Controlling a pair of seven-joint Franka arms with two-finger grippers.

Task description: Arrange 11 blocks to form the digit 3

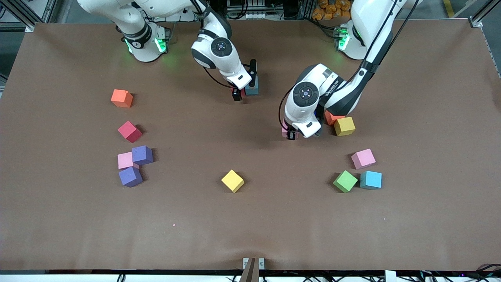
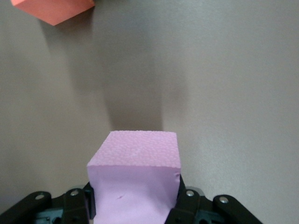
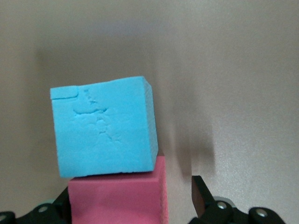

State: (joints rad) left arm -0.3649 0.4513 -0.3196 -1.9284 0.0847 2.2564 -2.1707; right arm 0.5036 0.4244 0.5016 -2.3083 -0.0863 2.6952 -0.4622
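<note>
My right gripper (image 1: pixel 240 93) stands open around a red block (image 3: pixel 117 198) on the table near the robots' bases. One fingertip (image 3: pixel 200 191) is clear of the block's side. A teal-blue block (image 3: pixel 103 133) touches the red one, also seen as the teal-blue block (image 1: pixel 253 89) in the front view. My left gripper (image 2: pixel 135 203) is shut on a pink block (image 2: pixel 135 163), beside an orange block (image 1: pixel 332 117) and a yellow block (image 1: pixel 344 126). No digit 3 is in view.
Loose blocks lie toward the right arm's end: orange (image 1: pixel 121 98), red (image 1: pixel 130 131), pink (image 1: pixel 124 160), two purple (image 1: pixel 142 154) (image 1: pixel 130 176). A yellow one (image 1: pixel 232 180) sits mid-table. Pink (image 1: pixel 363 158), green (image 1: pixel 345 181) and teal-blue (image 1: pixel 370 179) lie toward the left arm's end.
</note>
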